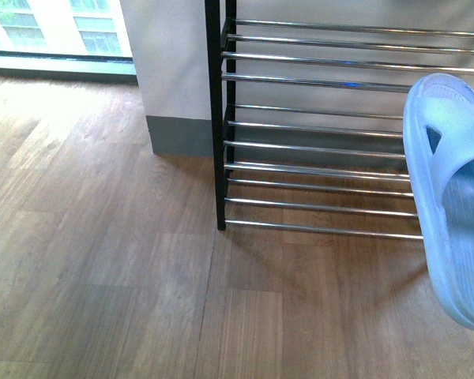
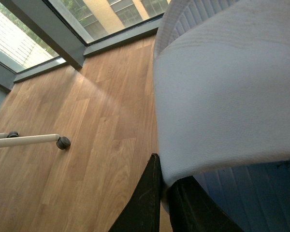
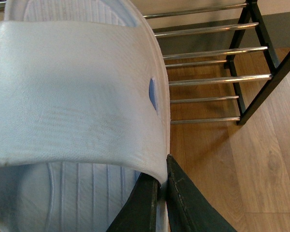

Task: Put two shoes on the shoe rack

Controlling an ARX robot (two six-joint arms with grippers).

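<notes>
A pale blue slide (image 1: pixel 450 197) hangs at the right edge of the front view, standing on end above the floor just in front of the shoe rack (image 1: pixel 219 118); neither gripper shows there. In the right wrist view my right gripper (image 3: pixel 162 179) is shut on the strap edge of a pale blue slide (image 3: pixel 72 87), with the rack's chrome bars (image 3: pixel 212 80) close beyond it. In the left wrist view my left gripper (image 2: pixel 166 176) is shut on the strap edge of another pale blue slide (image 2: pixel 222 87), over bare wood floor. The rack's visible shelves hold nothing.
A white wall pillar with a grey baseboard (image 1: pixel 174 79) stands left of the rack. A floor-level window (image 1: pixel 47 31) runs along the far left. A white frame leg with a black caster (image 2: pixel 63 142) rests on the wood floor below the left arm.
</notes>
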